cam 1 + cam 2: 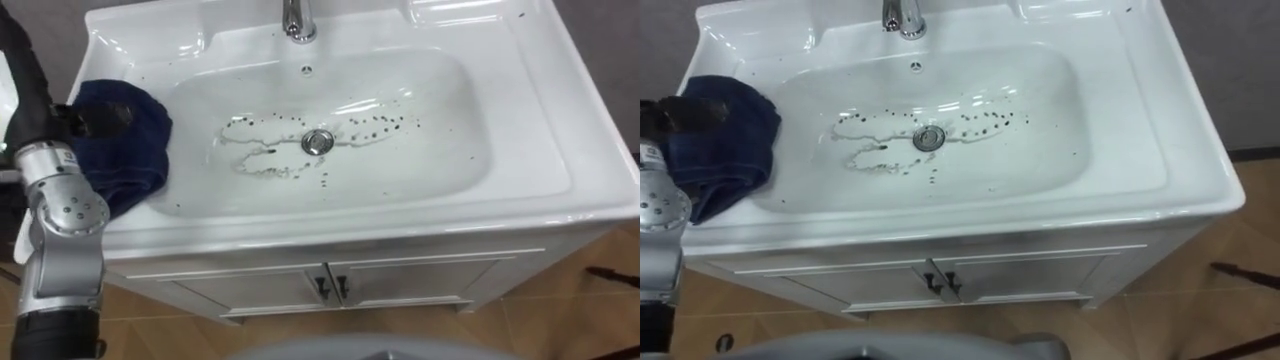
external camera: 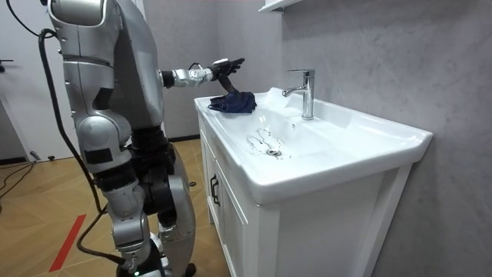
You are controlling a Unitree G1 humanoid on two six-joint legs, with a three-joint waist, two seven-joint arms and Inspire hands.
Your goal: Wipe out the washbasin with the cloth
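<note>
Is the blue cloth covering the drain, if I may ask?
No, the blue cloth lies on the basin's left rim, away from the uncovered drain.

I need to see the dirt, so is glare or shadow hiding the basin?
Left eye view: soft glare on the basin along its back rim, specks round the drain show plainly. Room view: even light on the cloth, shade under the basin's edge.

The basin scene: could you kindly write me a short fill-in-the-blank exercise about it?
1. The left hand hovers open over a dark blue ____.
2. That cloth lies on the ____ rim of the basin.
3. Dark specks lie scattered around the ____.
Missing words: cloth; left; drain.
</note>
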